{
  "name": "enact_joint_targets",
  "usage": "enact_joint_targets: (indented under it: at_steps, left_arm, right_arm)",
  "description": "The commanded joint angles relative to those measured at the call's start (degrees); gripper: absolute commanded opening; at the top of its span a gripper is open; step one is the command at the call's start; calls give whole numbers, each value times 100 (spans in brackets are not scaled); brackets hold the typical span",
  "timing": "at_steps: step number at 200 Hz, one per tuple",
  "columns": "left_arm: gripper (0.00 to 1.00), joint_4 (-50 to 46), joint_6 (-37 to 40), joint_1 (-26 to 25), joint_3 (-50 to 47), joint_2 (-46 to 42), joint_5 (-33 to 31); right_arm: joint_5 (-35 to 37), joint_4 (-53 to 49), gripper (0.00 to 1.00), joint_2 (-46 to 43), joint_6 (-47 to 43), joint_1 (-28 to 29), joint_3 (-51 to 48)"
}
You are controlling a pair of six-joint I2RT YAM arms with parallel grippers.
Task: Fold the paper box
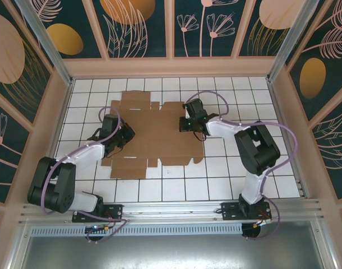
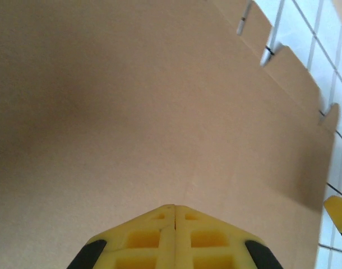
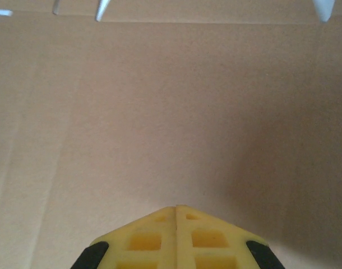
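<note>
The white-tiled counter [image 1: 216, 179] was covered near its middle by the paper box [image 1: 157, 137], which was spread flat as an unfolded brown sheet with its flaps and tabs laid outward. The left fingers [image 2: 157, 224] were seen clenched together on nothing, low over the sheet's left part. The right fingers [image 3: 160, 224] were likewise clenched empty over its right part.
</note>
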Motion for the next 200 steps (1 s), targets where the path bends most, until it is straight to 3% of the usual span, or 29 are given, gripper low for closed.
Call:
enact_joint_targets:
  at_steps: [1,58,125,170,200]
  left_arm:
    - [0,-391,-174,8,357,213,-344]
    - [0,-539,-194,6,1052,1243,-516]
    - [0,-674,7,9,2775,3295,-94]
    - [0,-1046,395,-163,4242,4365,449]
    - [0,-1216,795,-478,5087,4862,1077]
  right_arm:
    - [28,-365,0,312,-194,-43,426]
    - [365,-512,0,463,5,-105,8]
    - [-59,-102,0,-497,377,-93,-1443]
    - [-217,-121,0,-783,574,827,-1756]
    - [-940,460,0,-658,866,1222,-1641]
